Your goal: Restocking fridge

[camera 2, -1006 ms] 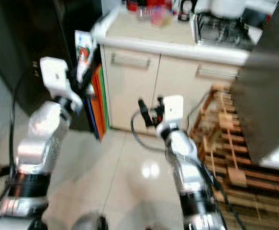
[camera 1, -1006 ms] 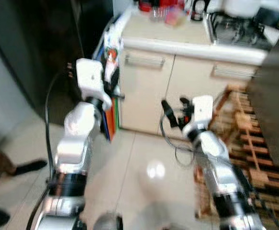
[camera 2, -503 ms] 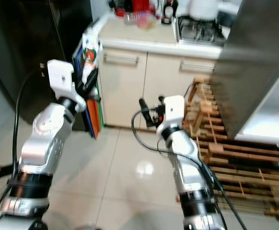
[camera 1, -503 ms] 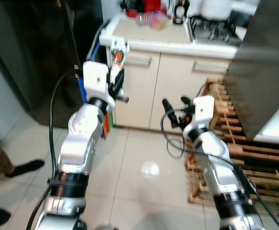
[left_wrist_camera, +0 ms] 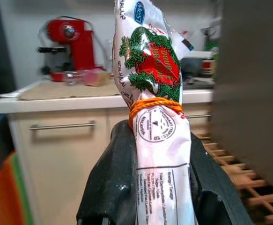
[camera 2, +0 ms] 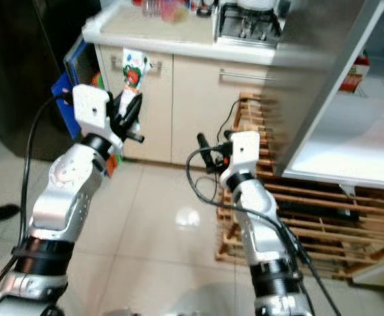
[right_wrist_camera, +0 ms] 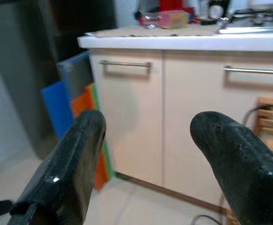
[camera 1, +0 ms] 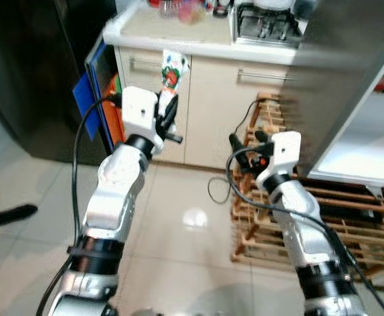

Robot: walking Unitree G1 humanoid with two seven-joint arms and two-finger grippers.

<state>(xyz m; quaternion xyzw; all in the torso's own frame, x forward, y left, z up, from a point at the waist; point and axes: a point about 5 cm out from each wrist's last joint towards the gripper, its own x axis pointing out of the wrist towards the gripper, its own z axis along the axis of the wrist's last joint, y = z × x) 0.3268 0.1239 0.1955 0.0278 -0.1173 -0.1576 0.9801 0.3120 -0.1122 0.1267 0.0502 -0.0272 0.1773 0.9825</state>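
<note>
While our left hand [camera 1: 167, 113] stays clamped around the lower half of the rubber-banded snack packet [left_wrist_camera: 156, 117], holding it upright before the cabinet doors [camera 1: 208, 105], we judge it light, soft and crinkly, slippery foil best gripped below the orange band [left_wrist_camera: 155, 104]. Our right hand [right_wrist_camera: 150, 154] hangs spread apart, carrying nothing, near the wooden pallet [camera 1: 350, 217] and the open fridge door [camera 2: 323, 79].

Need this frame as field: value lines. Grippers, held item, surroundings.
left gripper: raised in front of the cabinet, shut on the packet
packet: white, upright, red and green print, orange rubber band around its middle
right gripper: open, holds nothing, pointing toward the cabinet
cabinet: cream doors with bar handles, under the counter
counter: red coffee machine on it
wooden pallet: on the floor to the robot's right
boards: blue and orange, leaning beside the cabinet
</note>
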